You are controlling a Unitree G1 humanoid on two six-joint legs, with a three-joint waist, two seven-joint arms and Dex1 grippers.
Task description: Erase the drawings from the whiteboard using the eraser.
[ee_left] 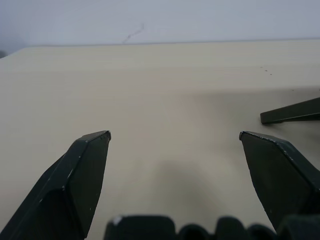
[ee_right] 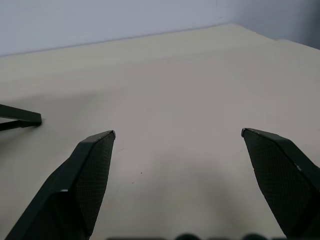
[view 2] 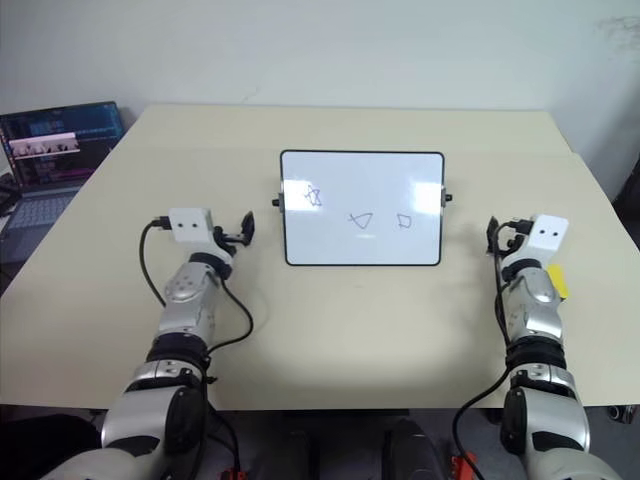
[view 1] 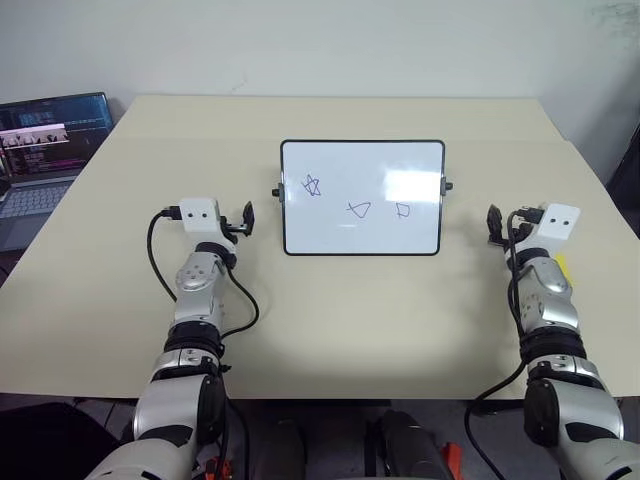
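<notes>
The whiteboard (view 1: 362, 240) stands tilted at the middle of the table. On it are the drawings in blue: a star-like scribble (view 1: 312, 186), a triangle (view 1: 359, 209) and a small square (view 1: 402, 210). A yellow sliver of the eraser (view 2: 556, 281) shows on the table just right of my right wrist, mostly hidden by the arm. My left gripper (ee_left: 175, 136) hovers left of the board, open with nothing between its fingers. To the right of the board my right gripper (ee_right: 178, 133) is also open and holds nothing. Both point forward, apart from the board.
An open laptop (view 1: 45, 150) sits at the far left, off the beige table (view 1: 330, 320). Black cables loop beside each wrist. The table's right edge runs close to my right arm.
</notes>
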